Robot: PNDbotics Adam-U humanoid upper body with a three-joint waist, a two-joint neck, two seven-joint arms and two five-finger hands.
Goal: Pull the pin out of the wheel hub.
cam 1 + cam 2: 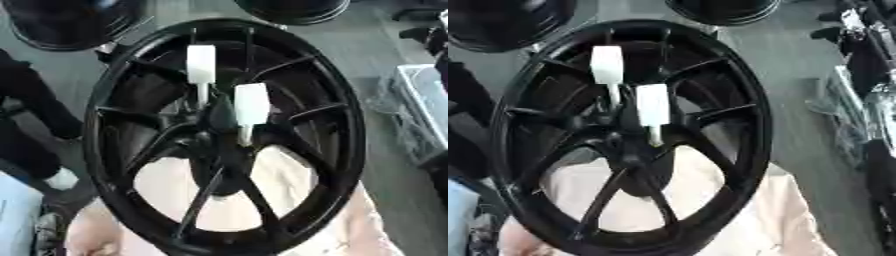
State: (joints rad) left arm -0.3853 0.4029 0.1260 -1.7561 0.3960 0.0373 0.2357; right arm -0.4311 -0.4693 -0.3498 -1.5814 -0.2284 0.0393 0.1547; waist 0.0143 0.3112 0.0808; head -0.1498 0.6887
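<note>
A large black wheel hub [114,150] with thin spokes lies on a pale pinkish table [354,232] and fills most of both views. Two white pins stand in its centre. One pin [200,65] has its white handle toward the far rim and a thin shaft running down into the hub's middle. The other pin [252,104] sits just right of it and closer to me, with its short shaft [246,135] entering the hub centre [219,150]. Neither of my hands shows in either view.
Two more black wheels lie on the grey floor beyond, one at the top left [66,22] and one at the top middle [293,10]. A clear plastic crate [424,107] stands at the right. A dark trouser leg with a white shoe [61,178] is at the left.
</note>
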